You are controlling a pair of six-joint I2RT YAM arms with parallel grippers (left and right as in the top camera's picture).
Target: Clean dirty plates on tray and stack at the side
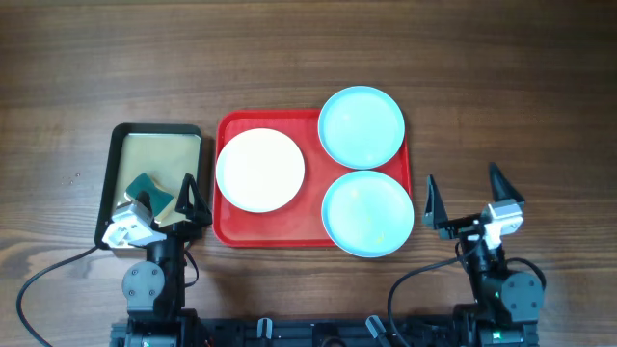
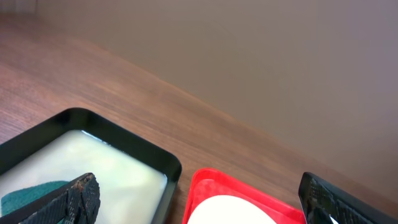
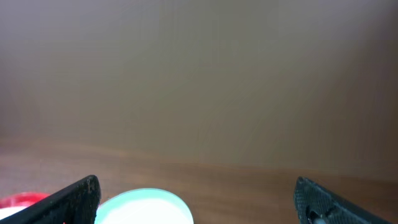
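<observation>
Counter: dark brown wood grain, carrying both trays.
Red tray: lies at the middle of the counter, long side running left to right, with all three plates on it.
White plate: sits flat in the left half of the red tray, and its left edge reaches the tray's left rim.
Far blue plate: sits at the tray's far right corner and overhangs the far rim.
Near blue plate: sits at the near right corner and overhangs the near and right rims. Its edge comes right up to the far blue plate's, but contact cannot be told.
Black-rimmed tray: stands just left of the red tray and apart from it, with a yellowish-beige inside.
Green sponge: lies in the near part of the black-rimmed tray, partly hidden by the left arm.
Left gripper: sits at the near end of the black-rimmed tray. Its jaws are spread wide and hold nothing.
Right gripper: sits over bare counter just right of the near blue plate. Its jaws are spread wide and hold nothing.
</observation>
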